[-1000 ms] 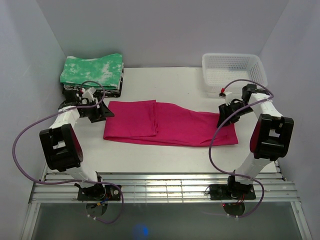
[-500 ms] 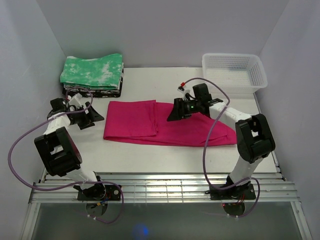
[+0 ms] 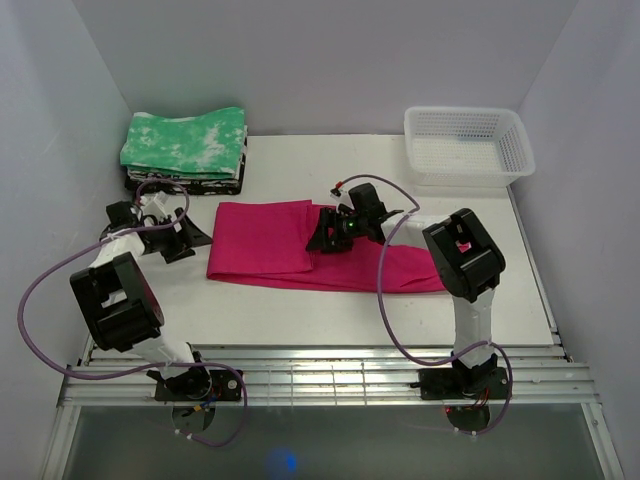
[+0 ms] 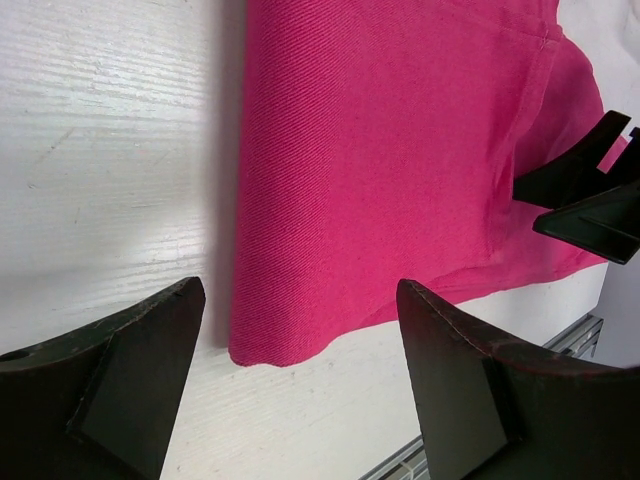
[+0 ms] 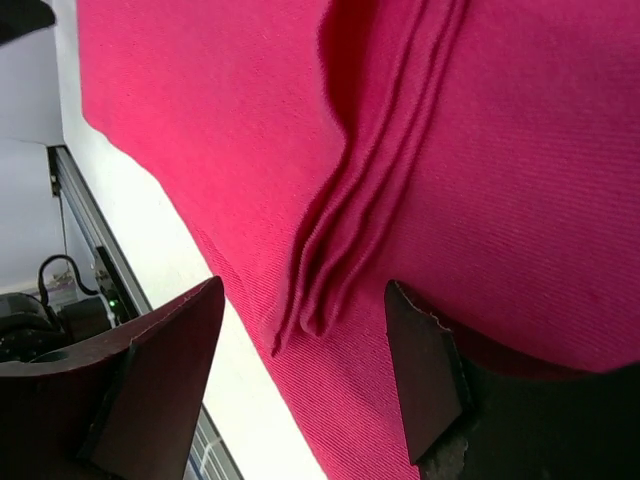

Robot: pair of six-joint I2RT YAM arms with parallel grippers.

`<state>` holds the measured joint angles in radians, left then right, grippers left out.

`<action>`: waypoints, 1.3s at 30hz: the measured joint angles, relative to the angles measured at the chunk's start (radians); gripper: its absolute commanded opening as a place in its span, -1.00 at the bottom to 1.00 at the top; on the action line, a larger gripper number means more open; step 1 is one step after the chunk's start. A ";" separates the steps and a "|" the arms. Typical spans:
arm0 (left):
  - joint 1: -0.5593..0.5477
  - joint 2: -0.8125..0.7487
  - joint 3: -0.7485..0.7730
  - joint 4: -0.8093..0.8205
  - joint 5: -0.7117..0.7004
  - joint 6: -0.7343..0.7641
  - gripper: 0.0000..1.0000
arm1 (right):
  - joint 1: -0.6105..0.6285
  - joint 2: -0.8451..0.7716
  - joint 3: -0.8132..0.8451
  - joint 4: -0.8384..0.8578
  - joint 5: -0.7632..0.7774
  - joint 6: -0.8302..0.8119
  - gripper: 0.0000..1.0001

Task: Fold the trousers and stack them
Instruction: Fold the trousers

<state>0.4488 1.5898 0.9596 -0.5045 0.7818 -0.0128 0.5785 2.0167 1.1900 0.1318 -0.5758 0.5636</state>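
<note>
The magenta trousers (image 3: 265, 245) lie flat across the middle of the table, folded lengthwise, with a doubled-over part on the left. My left gripper (image 3: 188, 238) stands open just left of their left edge, touching nothing. In the left wrist view the trousers' near corner (image 4: 290, 330) lies between the black fingers (image 4: 120, 380), apart from both. My right gripper (image 3: 325, 235) hovers open over the trousers' middle. Its wrist view shows the layered fold edges (image 5: 335, 250) between its fingers (image 5: 425, 370). The right arm hides part of the trousers' right end.
A folded green-and-white cloth (image 3: 185, 142) sits on a dark stack at the back left. A white plastic basket (image 3: 467, 143) stands at the back right. A metal rail (image 3: 320, 375) runs along the near edge, and pale walls close in the sides and back.
My right arm swept left from the trousers' right end to their middle. The left gripper drew back a little to the left. Both sets of jaws opened wider.
</note>
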 measured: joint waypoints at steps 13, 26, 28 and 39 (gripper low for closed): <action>0.000 0.071 -0.036 0.084 0.004 -0.074 0.75 | 0.039 0.051 0.025 0.108 -0.032 0.108 -0.50; 0.000 0.071 -0.043 0.122 -0.012 -0.093 0.75 | 0.041 -0.012 -0.094 0.235 -0.086 0.349 -0.84; 0.000 0.071 -0.050 0.121 -0.016 -0.093 0.75 | 0.046 -0.029 -0.141 0.280 -0.100 0.412 -0.84; 0.000 0.071 -0.053 0.124 -0.027 -0.096 0.81 | 0.052 -0.033 -0.204 0.356 -0.142 0.527 -0.84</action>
<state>0.4488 1.6611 0.9070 -0.3805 0.7551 -0.1085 0.6304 1.9835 0.9863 0.4881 -0.7174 1.0908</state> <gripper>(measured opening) 0.890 0.084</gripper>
